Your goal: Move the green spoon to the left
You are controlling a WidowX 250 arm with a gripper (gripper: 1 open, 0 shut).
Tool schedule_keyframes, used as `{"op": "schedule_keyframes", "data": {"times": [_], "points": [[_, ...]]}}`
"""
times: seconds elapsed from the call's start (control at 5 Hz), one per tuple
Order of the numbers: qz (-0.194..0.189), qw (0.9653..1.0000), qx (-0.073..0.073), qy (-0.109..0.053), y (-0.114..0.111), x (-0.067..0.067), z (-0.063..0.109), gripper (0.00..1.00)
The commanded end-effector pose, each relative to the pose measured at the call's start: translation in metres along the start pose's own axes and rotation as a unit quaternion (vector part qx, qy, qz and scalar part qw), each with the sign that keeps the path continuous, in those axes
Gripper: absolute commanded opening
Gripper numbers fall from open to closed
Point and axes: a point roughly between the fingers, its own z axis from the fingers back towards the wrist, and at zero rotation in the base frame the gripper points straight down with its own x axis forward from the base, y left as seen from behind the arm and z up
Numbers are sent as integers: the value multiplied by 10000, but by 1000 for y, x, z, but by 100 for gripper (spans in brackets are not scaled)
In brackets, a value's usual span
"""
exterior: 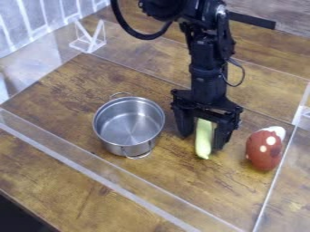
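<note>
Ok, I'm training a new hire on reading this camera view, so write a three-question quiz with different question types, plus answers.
1. True or false: the steel pot stands on the table to the right of the green spoon in the picture.
2. Fill in the blank: the egg-shaped object is mainly ____ in colour.
3. Which lies between the other two in the picture: the pot, the green spoon or the egg-shaped object?

Key: 1 false; 2 red-brown; 3 the green spoon.

Brown wooden tabletop point(61, 136), pale ribbed edge point(46, 20)
</note>
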Motion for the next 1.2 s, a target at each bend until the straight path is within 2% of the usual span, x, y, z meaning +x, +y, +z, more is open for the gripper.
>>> {"op": "schedule_keyframes", "data": {"times": [0.0, 0.2, 0.6, 0.8, 1.0], "points": [[382, 9991, -11, -199, 10, 9, 20, 100], [691, 9974, -14, -225, 15, 14, 27, 100], [1049, 9941, -85, -264, 25, 21, 20, 100], [1217, 9921, -84, -291, 24, 20, 18, 0], [1371, 9900, -71, -322, 23, 17, 16, 0]]}}
